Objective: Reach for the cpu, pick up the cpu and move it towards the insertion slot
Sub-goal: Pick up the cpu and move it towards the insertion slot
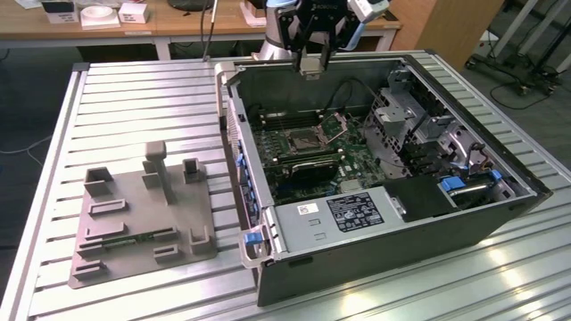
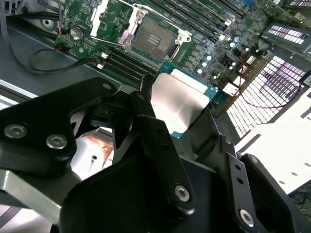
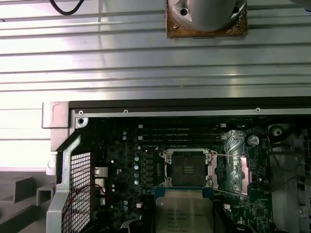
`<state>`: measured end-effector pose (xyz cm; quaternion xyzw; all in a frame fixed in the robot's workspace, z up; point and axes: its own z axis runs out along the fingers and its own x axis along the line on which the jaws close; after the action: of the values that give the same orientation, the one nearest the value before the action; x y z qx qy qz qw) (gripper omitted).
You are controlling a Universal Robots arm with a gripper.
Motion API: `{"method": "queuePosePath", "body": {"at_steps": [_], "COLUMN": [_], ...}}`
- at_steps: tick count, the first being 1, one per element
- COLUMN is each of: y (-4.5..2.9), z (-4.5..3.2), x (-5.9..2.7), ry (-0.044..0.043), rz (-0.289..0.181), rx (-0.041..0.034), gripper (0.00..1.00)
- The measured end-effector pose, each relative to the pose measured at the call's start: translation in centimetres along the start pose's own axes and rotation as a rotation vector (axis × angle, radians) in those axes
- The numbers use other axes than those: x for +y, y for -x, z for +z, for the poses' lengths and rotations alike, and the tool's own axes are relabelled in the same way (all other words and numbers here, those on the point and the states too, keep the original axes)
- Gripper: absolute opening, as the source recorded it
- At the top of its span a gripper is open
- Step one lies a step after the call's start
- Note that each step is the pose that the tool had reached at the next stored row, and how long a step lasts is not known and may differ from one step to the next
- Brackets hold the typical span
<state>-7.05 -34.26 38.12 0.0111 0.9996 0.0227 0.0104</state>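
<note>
My gripper (image 1: 312, 67) hangs above the back wall of the open computer case (image 1: 499, 214), shut on the cpu (image 1: 312, 65). In the second wrist view the cpu (image 2: 181, 103) shows its silvery top plate and thin rim, clamped between two black fingers (image 2: 146, 97). The insertion slot (image 1: 298, 141) lies below on the green motherboard (image 1: 357, 157), its hinged metal plate (image 1: 338, 125) standing open. In both wrist views the slot (image 2: 151, 41) (image 3: 187, 168) sits just beyond the held cpu (image 3: 183, 213), well apart from it in height.
A grey plastic tray (image 1: 134, 221) with upright posts lies on the slatted metal table (image 1: 134, 100) at the exterior view's left. Inside the case are a labelled grey box (image 1: 352, 210), a metal drive cage (image 1: 419, 127) and long memory slots (image 1: 285, 120). A wooden desk (image 1: 107, 30) stands behind.
</note>
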Motion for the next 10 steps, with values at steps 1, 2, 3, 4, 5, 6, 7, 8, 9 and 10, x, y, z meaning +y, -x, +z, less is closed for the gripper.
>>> {"method": "queuePosePath", "body": {"at_steps": [1, 2, 3, 4, 5, 6, 7, 8, 9, 10], "y": [0.15, 0.33, 0.55, 0.75, 0.91, 1.02, 1.05, 1.07, 1.06, 1.06], "z": [0.02, 0.03, 0.05, 0.07, 0.11, 0.15, 0.19, 0.24, 0.30, 0.36], "x": [0.02, 0.03, 0.04, 0.05, 0.09, 0.17, 0.31, 0.49, 0.73, 0.94], "ry": [0.0001, 0.0000, 0.0000, 0.0001, 0.0001, 0.0000, 0.0000, 0.0000, 0.0000, 0.0000], "rz": [0.000, 0.000, 0.000, 0.000, 0.000, 0.000, 0.000, 0.000, 0.000, 0.000], "rx": [-0.0001, 0.0000, -0.0001, -0.0001, -0.0002, -0.0003, -0.0004, -0.0005, -0.0007, -0.0008], "gripper": [0.54, 0.54, 0.54, 0.54, 0.54, 0.54, 0.54, 0.54, 0.54, 0.54]}}
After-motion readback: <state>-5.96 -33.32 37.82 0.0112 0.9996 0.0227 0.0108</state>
